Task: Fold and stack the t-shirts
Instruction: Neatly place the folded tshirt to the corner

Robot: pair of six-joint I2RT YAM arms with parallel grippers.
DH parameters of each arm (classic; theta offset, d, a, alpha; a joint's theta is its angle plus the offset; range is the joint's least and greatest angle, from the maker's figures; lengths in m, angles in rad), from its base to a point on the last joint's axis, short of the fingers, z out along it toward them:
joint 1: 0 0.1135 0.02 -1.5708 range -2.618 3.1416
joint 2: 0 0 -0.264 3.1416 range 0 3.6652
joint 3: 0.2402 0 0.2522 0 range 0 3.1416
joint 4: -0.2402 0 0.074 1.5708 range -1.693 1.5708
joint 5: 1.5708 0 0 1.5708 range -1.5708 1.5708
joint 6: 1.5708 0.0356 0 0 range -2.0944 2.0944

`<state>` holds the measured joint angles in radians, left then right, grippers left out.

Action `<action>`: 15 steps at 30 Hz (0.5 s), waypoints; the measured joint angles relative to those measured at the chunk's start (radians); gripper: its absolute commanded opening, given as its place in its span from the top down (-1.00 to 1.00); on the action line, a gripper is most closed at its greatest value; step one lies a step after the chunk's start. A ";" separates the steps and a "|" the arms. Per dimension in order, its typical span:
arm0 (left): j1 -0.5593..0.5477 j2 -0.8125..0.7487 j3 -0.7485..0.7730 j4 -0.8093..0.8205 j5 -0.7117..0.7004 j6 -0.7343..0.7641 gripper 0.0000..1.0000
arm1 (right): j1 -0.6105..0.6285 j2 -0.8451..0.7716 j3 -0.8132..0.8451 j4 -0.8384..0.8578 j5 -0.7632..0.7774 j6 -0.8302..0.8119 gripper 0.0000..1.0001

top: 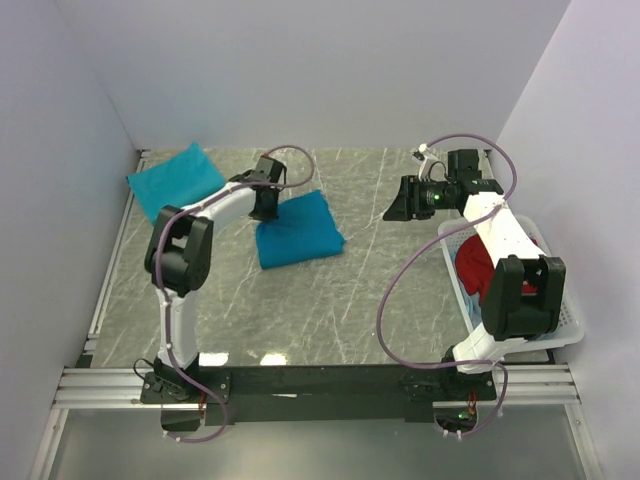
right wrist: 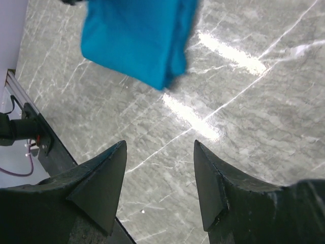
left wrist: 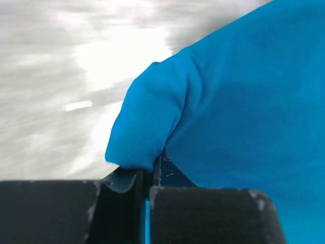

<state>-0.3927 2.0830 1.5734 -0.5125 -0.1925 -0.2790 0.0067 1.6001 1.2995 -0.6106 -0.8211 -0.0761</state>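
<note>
A: Step?

B: Stacking, I'd say. The folding looks done. The left gripper (top: 268, 203) is clamped on the far left corner of the folded shirt (top: 300, 230), with cloth bunched between the closed fingers in the left wrist view (left wrist: 150, 195). The rest of the shirt spreads away to the gripper's right on the desk (top: 330, 300).

A: The other one?

B: The second shirt (top: 175, 178) lies folded, off to the left of that gripper and well apart.

A: Next move?

B: Probably carry the held shirt over and lay it squarely on top. With a one-corner grip it may sag or unfold.

A: Arm poses?

B: The left arm has its elbow up, forearm reaching out and wrist tipped down onto the cloth. The right gripper (right wrist: 160, 185) is partly open and holds nothing. It hangs above bare desk, pointing towards the shirt ahead of it. That arm's elbow is over the basket (top: 560, 335) with the red cloth (top: 472, 268).
</note>
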 measured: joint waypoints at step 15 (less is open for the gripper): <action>0.068 -0.233 -0.117 0.165 -0.515 0.370 0.99 | 0.000 0.000 -0.011 0.013 -0.024 -0.027 -0.24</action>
<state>-0.3252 1.8500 1.4559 -0.3473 -0.7071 0.0914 0.0067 1.6001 1.2884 -0.5976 -0.8452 -0.1032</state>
